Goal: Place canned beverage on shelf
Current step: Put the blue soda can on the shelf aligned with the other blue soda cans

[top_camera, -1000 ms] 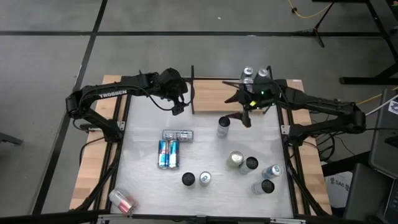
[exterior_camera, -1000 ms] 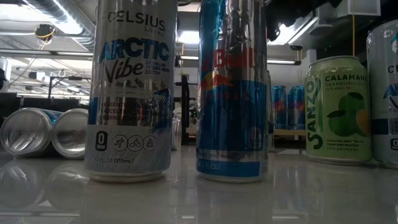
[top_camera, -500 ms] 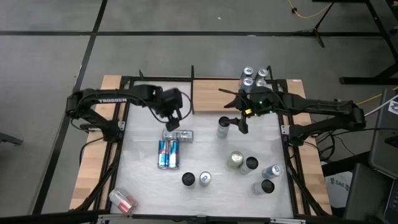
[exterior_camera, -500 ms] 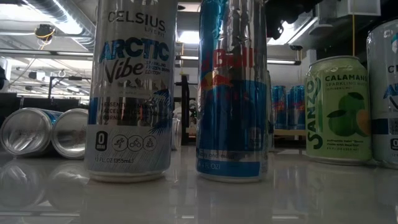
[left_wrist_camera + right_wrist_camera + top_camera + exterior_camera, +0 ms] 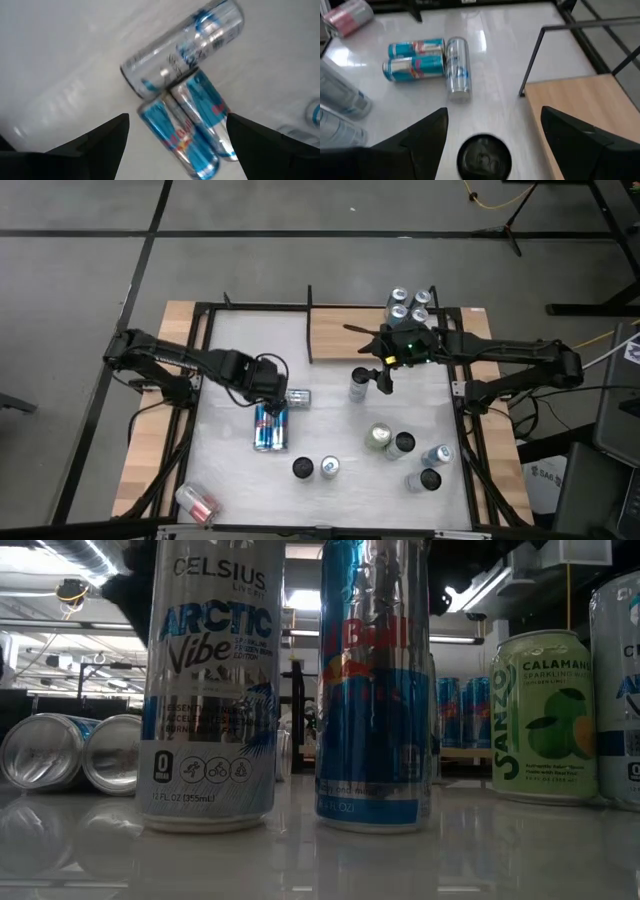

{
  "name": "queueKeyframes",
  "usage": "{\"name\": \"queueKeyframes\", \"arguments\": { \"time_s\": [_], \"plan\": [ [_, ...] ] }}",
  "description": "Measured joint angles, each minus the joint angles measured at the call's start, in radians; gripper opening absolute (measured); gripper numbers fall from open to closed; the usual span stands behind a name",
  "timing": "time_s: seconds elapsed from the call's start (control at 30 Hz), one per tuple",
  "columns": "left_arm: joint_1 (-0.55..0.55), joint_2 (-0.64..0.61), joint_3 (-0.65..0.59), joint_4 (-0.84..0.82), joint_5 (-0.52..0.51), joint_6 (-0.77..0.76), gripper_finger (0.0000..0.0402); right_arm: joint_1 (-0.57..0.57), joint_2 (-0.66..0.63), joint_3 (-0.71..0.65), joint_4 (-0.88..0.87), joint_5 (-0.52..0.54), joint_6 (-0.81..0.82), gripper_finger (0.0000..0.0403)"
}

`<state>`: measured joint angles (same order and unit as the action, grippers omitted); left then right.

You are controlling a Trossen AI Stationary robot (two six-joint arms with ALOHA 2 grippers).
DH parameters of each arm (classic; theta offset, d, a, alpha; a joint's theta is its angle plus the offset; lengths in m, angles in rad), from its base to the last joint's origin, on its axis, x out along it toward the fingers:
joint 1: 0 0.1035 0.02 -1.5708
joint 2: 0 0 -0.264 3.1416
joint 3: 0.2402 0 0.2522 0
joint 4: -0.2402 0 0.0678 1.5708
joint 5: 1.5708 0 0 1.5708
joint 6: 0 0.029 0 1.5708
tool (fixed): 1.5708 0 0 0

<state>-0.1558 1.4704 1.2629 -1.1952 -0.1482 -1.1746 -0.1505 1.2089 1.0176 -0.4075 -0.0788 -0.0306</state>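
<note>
The shelf (image 5: 345, 335) is a light-brown board with black uprights at the table's far edge. Several cans (image 5: 410, 304) stand at its right end. My left gripper (image 5: 268, 387) is open above a silver can (image 5: 182, 50) and two blue cans (image 5: 192, 132), all lying on their sides mid-table. My right gripper (image 5: 384, 380) is open just right of a dark-topped can (image 5: 360, 383) that stands upright on its base. In the right wrist view its top (image 5: 484, 157) shows between the two fingers, apart from both.
Two cans (image 5: 315, 468) stand near the front edge and fill the low view (image 5: 210, 690). Several more cans (image 5: 405, 448) stand at the front right, among them a green one (image 5: 545, 715). A pink can (image 5: 197, 502) lies at the front left corner.
My left gripper has gone from beside the shelf's left upright toward the near edge, and now stands over the lying cans. My right gripper has shifted a little toward the near edge and the left, closer to the standing dark-topped can. No can has moved.
</note>
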Motion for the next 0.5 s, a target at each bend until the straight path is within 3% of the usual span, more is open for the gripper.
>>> {"name": "queueKeyframes", "arguments": {
  "time_s": [0.23, 0.5],
  "plan": [
    [-0.115, 0.063, -0.001, -0.030, 0.000, -0.292, 0.0325, 0.000, 0.012, -0.001, -0.001, 0.000, 0.000, 0.0308],
    [-0.192, 0.180, -0.001, -0.029, -0.004, -0.419, 0.0325, 0.000, 0.012, -0.001, -0.002, -0.004, -0.001, 0.0308]
  ]
}}
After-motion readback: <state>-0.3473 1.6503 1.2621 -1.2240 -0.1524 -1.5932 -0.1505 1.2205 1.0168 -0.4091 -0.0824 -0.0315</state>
